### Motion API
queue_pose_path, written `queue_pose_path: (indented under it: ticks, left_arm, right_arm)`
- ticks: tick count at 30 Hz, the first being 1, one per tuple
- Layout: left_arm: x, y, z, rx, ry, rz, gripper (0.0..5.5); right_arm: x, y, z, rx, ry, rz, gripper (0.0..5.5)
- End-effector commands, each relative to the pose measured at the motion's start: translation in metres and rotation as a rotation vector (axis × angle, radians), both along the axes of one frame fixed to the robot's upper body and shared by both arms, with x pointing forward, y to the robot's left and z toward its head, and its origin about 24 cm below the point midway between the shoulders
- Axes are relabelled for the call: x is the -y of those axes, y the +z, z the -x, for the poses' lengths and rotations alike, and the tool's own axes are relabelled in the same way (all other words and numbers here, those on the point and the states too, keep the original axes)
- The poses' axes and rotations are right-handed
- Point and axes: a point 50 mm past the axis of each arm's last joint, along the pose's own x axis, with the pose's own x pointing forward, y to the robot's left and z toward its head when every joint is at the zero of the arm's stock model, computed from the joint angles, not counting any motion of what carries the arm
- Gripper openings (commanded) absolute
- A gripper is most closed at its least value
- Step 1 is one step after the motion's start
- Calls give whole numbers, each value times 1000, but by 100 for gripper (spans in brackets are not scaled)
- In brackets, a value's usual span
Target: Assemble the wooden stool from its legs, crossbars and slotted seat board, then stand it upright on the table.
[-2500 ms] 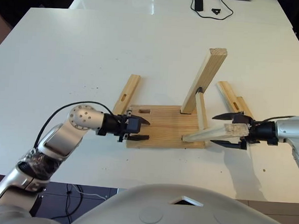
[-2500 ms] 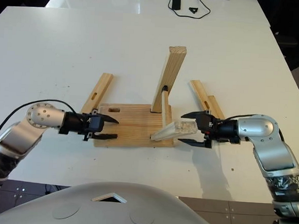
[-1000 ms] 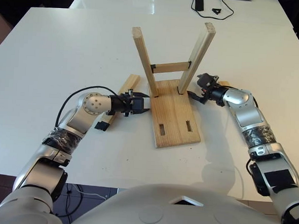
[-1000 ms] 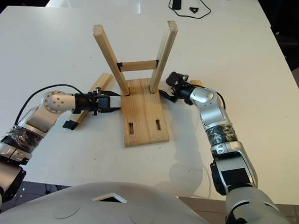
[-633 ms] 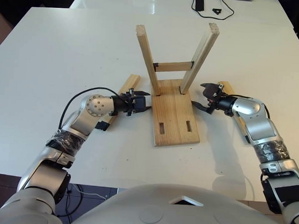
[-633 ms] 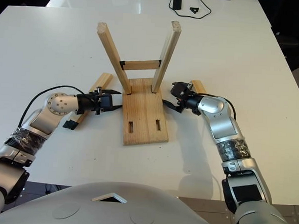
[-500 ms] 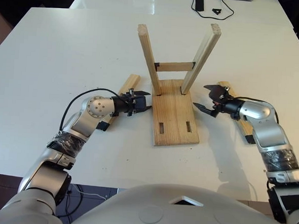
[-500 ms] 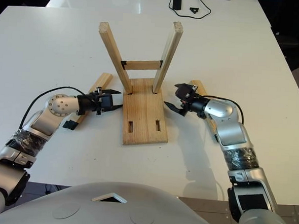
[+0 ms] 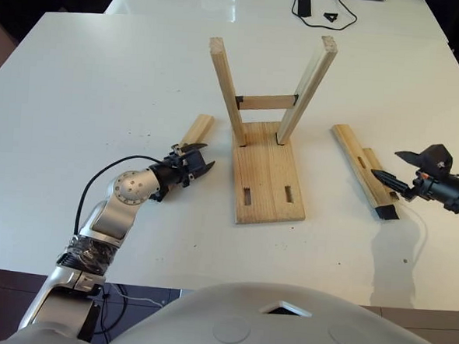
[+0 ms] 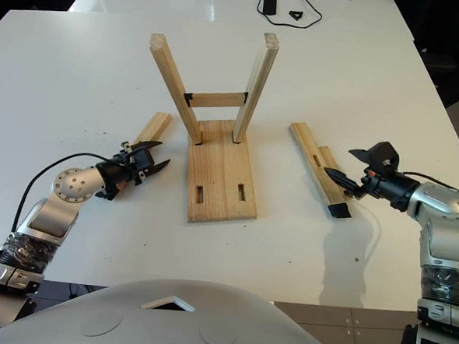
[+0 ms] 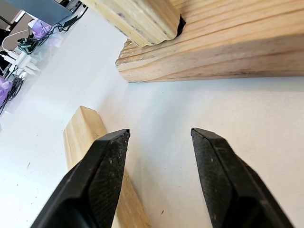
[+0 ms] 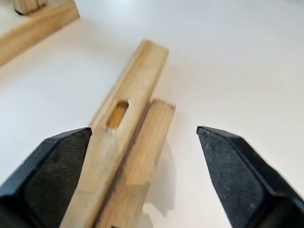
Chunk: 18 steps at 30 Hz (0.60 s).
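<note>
Left claw (image 9: 199,159) hangs low over the table (image 9: 103,71) with its fingers spread and nothing between them. It is pointed at the gap between the loose leg (image 9: 194,131) lying on that side and the edge of the seat board (image 9: 264,178), beside the leg's middle. Over on the other side, the right claw (image 9: 386,163) is also spread wide and holds nothing. It hovers beside the middle of the two pieces lying there side by side and touching: a slotted leg (image 12: 137,76) and a shorter bar (image 12: 147,142) tucked against it.

From where I stand, the job looks about half done. The seat board lies flat on the table, underside up. Two legs, the left one (image 9: 225,86) and the right one (image 9: 306,87), stand in its far pair of slots, leaning apart a little toward their tops. A crossbar (image 9: 266,102) joins them partway up. The near slots, one (image 9: 246,196) beside the other (image 9: 288,193), are empty.

What is left, as I judge it: seat the two loose legs in those near slots, fit the shorter bar between them, then turn the whole stool over onto its feet. Each claw seems placed to take the piece on its own side.
</note>
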Motion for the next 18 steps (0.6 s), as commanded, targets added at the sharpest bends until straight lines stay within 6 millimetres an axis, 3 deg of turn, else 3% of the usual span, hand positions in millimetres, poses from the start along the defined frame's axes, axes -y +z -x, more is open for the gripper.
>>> queue_pose_path:
  ticks: [1, 6, 18]
  left_arm:
    - [0, -6, 2, -16, 14, -17, 241]
    - [8, -7, 2, -9, 21, 5, 241]
    - [11, -11, 7, -35, 16, 19, 241]
  right_arm:
    - [16, 7, -2, 19, -37, -26, 408]
    - [28, 6, 1, 6, -66, -62, 408]
    - [17, -13, 15, -95, 39, -57, 226]
